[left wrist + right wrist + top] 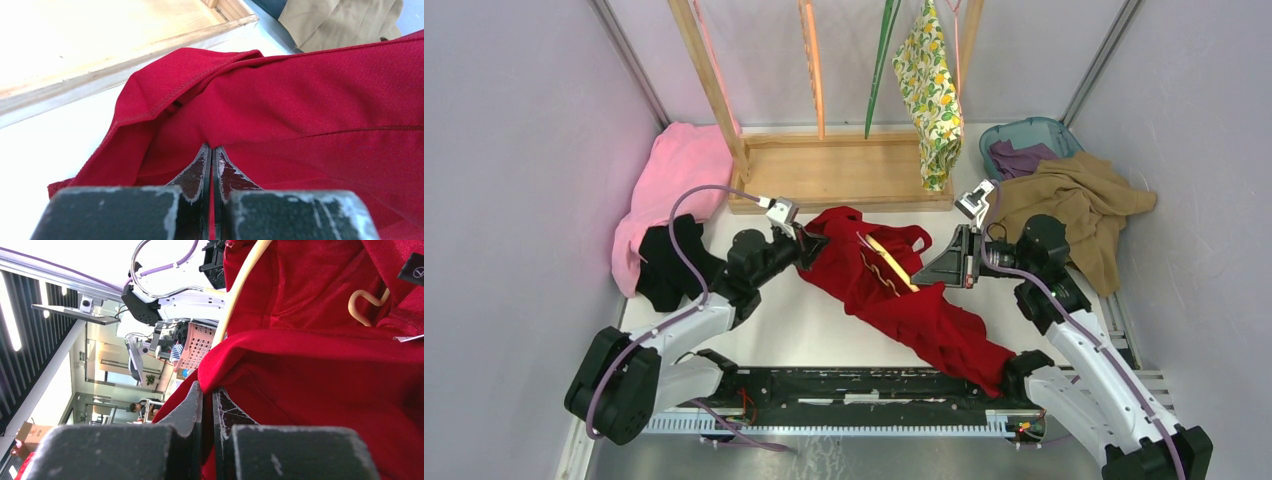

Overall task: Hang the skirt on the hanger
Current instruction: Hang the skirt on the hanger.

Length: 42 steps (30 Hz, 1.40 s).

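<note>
Lemon-patterned cloth hangs at the back right of the wooden rack (pixel 844 170), draped in a long fold, clear of the desk (pixel 774 330). Its hanger shows only as a thin pink wire just beside the cloth's upper edge; I can't tell how the fabric sits on it. Neither arm is holding them.

Both arms are on the red skirt (pixel 904 295), which lies diagonally across the desk centre. My left pincer (pixel 211 150) is closed on a fold at the garment's upper left end, fingers nearly touching with red cloth pinched between. My right pincer (pixel 206 390) is clamped on a red edge too, only a narrow slit between the fingers. A yellow hanger (pixel 892 262) lies partly inside the red garment, between the two pincers.

On the rack, an orange hanger (pixel 812 60) and a green hanger (pixel 882 60) hang left of the lemon-patterned cloth. Tan garment (pixel 1074 205) is heaped at right, touching a teal basket (pixel 1034 130) holding purple cloth (pixel 1016 157). Pink cloth (pixel 674 170) and black cloth (pixel 669 265) sit at left.
</note>
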Tool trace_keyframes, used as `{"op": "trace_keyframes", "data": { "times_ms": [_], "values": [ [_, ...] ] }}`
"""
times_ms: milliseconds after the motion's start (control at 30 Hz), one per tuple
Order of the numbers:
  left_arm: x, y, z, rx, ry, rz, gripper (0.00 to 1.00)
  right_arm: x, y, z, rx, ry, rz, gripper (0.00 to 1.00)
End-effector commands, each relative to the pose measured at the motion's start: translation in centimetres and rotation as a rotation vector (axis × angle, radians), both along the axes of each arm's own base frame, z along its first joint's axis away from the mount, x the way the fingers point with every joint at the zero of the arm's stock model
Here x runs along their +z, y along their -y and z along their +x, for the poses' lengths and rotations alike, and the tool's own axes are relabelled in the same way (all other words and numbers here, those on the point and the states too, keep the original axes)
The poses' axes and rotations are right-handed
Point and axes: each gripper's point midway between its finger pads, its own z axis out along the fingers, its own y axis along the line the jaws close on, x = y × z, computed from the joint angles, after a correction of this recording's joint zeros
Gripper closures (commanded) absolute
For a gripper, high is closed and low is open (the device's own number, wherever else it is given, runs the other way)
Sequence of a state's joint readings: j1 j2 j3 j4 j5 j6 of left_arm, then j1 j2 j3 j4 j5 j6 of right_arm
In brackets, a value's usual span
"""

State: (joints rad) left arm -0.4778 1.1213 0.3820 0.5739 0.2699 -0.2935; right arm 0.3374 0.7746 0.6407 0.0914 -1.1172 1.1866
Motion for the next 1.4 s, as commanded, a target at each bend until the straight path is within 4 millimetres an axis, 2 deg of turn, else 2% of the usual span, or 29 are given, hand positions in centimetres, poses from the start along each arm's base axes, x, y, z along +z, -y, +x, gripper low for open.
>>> {"op": "trace_keyframes", "data": {
  "times_ms": [0, 133, 467, 533, 567, 667, 767, 833, 867, 933, 1067, 1200, 1267, 1367],
  "values": [
    [3.5, -0.2, 1.8, 0.036, 0.103, 0.011, 0.97, 2.5, 0.4, -1.7, 0.056, 0.137, 0.057, 0.99],
    [4.4, -1.1, 2.8, 0.100, 0.115, 0.037, 0.97, 1.8, 0.5, -1.9, 0.053, 0.128, 0.038, 0.99],
    [3.7, -3.7, 4.8, 0.243, 0.069, 0.140, 0.97, 1.5, 0.8, -2.5, 0.045, 0.132, 0.012, 0.99],
    [3.6, -3.6, 4.9, 0.239, 0.059, 0.148, 0.97, 1.4, 0.8, -2.4, 0.042, 0.131, 0.009, 0.99],
    [3.6, -3.5, 4.9, 0.233, 0.054, 0.146, 0.97, 1.1, 0.7, -2.2, 0.038, 0.126, 0.002, 0.99],
    [2.7, -3.2, 4.8, 0.220, 0.030, 0.140, 0.97, -2.0, 0.9, -1.3, 0.013, 0.109, -0.103, 0.99],
    [1.5, -3.0, 4.5, 0.210, 0.008, 0.129, 0.97, -6.3, 2.0, -0.3, -0.026, 0.107, -0.318, 0.90],
    [0.9, -2.8, 4.4, 0.204, -0.005, 0.124, 0.97, -8.0, 3.0, 0.4, -0.064, 0.122, -0.443, 0.87],
    [0.7, -2.8, 4.4, 0.201, -0.010, 0.126, 0.97, -8.5, 3.4, 0.7, -0.085, 0.131, -0.482, 0.80],
    [0.3, -2.6, 4.4, 0.195, -0.017, 0.127, 0.97, -8.8, 4.2, 1.3, -0.131, 0.158, -0.553, 0.70],
    [-0.3, -2.7, 4.3, 0.196, -0.026, 0.127, 0.97, -9.4, 4.8, 1.3, -0.147, 0.200, -0.651, 0.66],
    [-1.2, -2.8, 4.5, 0.202, -0.043, 0.144, 0.97, -10.6, 5.9, 2.2, -0.196, 0.222, -0.778, 0.61],
    [-1.7, -2.9, 4.5, 0.208, -0.051, 0.153, 0.97, -10.2, 6.2, 2.7, -0.238, 0.248, -0.790, 0.50],
    [-2.1, -3.4, 4.4, 0.229, -0.052, 0.168, 0.97, -8.3, 6.3, 3.4, -0.296, 0.311, -0.771, 0.44]
  ]
}}
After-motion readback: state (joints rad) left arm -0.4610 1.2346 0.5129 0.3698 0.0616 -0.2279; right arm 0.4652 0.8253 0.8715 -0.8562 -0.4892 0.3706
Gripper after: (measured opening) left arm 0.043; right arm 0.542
